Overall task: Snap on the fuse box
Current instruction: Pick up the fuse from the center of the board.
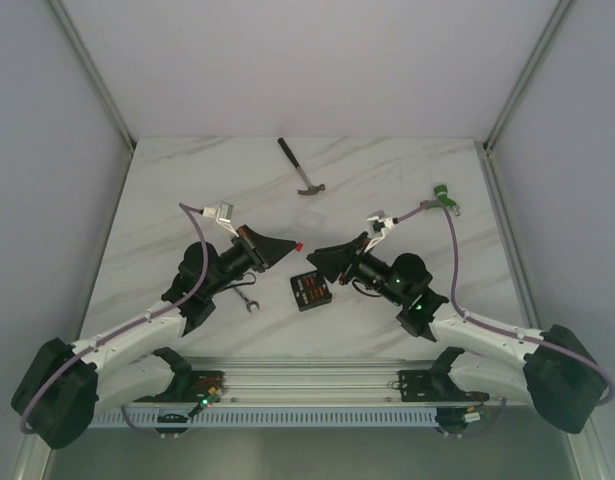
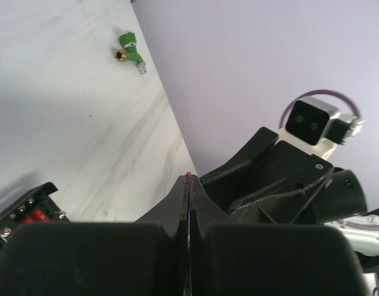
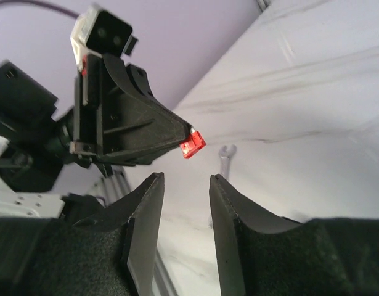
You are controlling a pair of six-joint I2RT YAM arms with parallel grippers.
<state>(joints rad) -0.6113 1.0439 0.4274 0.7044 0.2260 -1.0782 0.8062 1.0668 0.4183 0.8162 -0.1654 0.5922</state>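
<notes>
The fuse box [image 1: 310, 291] is a small black square with red and orange fuses in its top. It lies on the table below both grippers, and its corner shows in the left wrist view [image 2: 26, 213]. My left gripper [image 1: 293, 246] is shut on a tiny red fuse [image 1: 299, 245], held above the table. The fuse peeks out at the tips in the left wrist view [image 2: 188, 176] and shows clearly in the right wrist view [image 3: 192, 143]. My right gripper [image 1: 312, 257] is open and empty, its jaws [image 3: 184, 182] just short of the fuse.
A small wrench [image 1: 249, 300] lies left of the fuse box and shows in the right wrist view [image 3: 225, 154]. A hammer [image 1: 302, 170] lies at the back centre. A green connector piece [image 1: 444, 197] lies at the back right and shows in the left wrist view [image 2: 130, 52].
</notes>
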